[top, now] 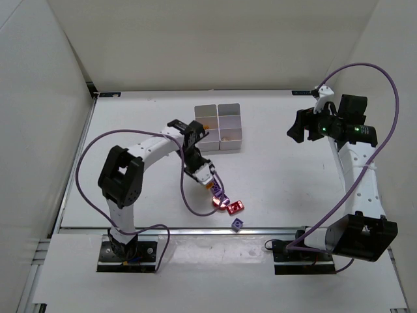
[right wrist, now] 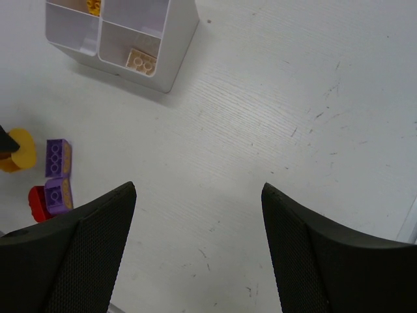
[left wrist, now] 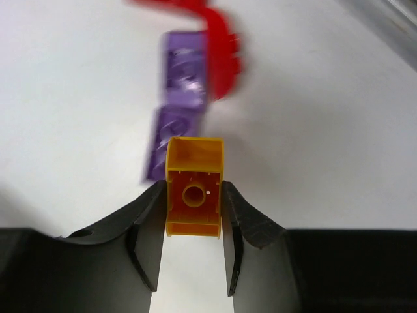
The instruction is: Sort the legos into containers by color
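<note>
My left gripper (top: pixel 210 183) is shut on an orange lego (left wrist: pixel 194 189), held by its sides just above the table. Right beyond it lie two purple legos (left wrist: pixel 184 68) end to end and a red lego (left wrist: pixel 221 52). From above, a second red lego (top: pixel 235 207) and a lone purple lego (top: pixel 238 224) lie nearer the front edge. The white containers (top: pixel 229 111) stand behind the left gripper. In the right wrist view one bin (right wrist: pixel 171 39) holds a tan lego (right wrist: pixel 141 60) and another an orange one (right wrist: pixel 93 6). My right gripper (right wrist: pixel 199 195) is open and empty, raised at the right.
The table's metal front edge (top: pixel 195 230) runs just in front of the loose legos. White walls close off the back and both sides. The left arm's purple cable (top: pixel 189 195) loops low beside the legos.
</note>
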